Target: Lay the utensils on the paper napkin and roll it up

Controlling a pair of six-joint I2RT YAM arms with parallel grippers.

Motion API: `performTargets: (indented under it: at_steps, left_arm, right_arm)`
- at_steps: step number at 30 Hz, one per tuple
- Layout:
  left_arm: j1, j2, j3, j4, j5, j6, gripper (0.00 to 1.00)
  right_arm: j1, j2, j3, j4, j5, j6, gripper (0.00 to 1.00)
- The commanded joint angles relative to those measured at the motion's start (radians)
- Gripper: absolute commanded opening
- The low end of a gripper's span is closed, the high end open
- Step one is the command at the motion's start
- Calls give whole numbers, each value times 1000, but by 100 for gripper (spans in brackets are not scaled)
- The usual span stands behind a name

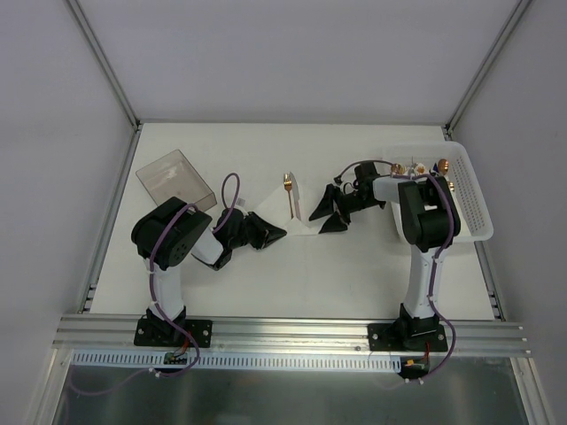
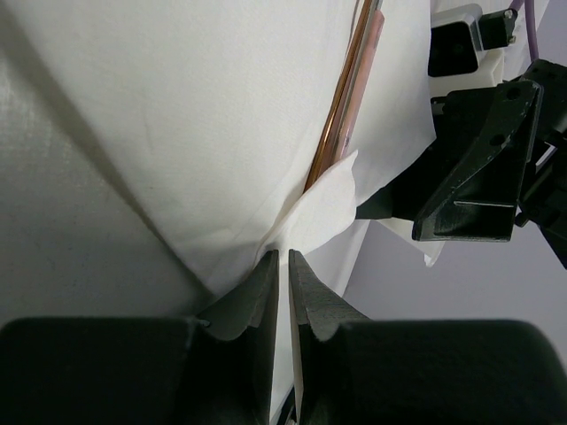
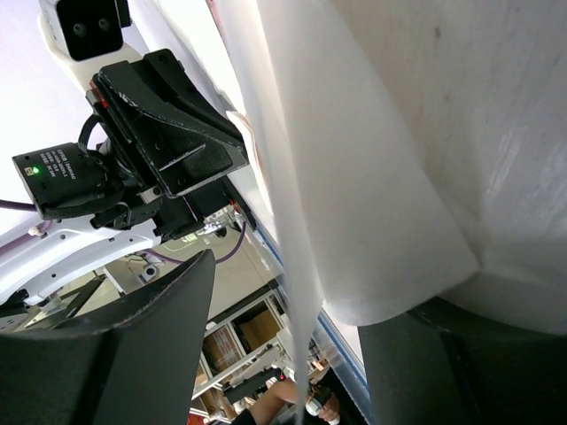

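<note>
The white paper napkin [image 1: 301, 215] lies at the table's middle, its sides lifted. Copper utensils [image 1: 288, 191] lie on it, one head poking out at the far end; their handles show in the left wrist view [image 2: 347, 97]. My left gripper [image 1: 271, 235] is at the napkin's left edge, shut on a pinched fold of napkin [image 2: 319, 208]. My right gripper [image 1: 326, 218] is at the napkin's right edge, open. In the right wrist view its jaws stand wide apart around a hanging napkin edge [image 3: 306, 221], and the napkin rests on the right finger [image 3: 461, 372].
A white perforated basket [image 1: 476, 190] stands at the right, with more copper utensils [image 1: 416, 166] at its far end. A clear plastic box [image 1: 175, 180] stands at the back left. Metal frame rails run along the table's sides and near edge.
</note>
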Motion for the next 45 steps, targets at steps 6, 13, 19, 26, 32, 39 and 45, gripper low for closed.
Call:
performTargets:
  at_steps: [6, 13, 19, 26, 32, 39, 45]
  left_arm:
    - [-10, 18, 7, 31, -28, 11, 10]
    - [-12, 18, 4, 30, -29, 9, 10]
    - [-12, 22, 3, 34, -32, 3, 10]
    - [-10, 24, 4, 28, -32, 3, 10]
    - [-12, 18, 9, 10, -32, 3, 10]
    - [-12, 18, 16, -10, -31, 8, 10]
    - [-12, 19, 21, -19, -29, 9, 10]
  right_arm:
    - [6, -62, -74, 53, 45, 111, 67]
    - [-40, -60, -25, 129, 120, 103, 65]
    - [-54, -74, 26, 181, 149, 56, 60]
    - [-8, -105, 52, 150, 152, 10, 46]
    - [42, -116, 73, 80, 184, -30, 28]
    - [79, -122, 130, 19, 210, -21, 16]
    - [127, -105, 159, 7, 212, 23, 3]
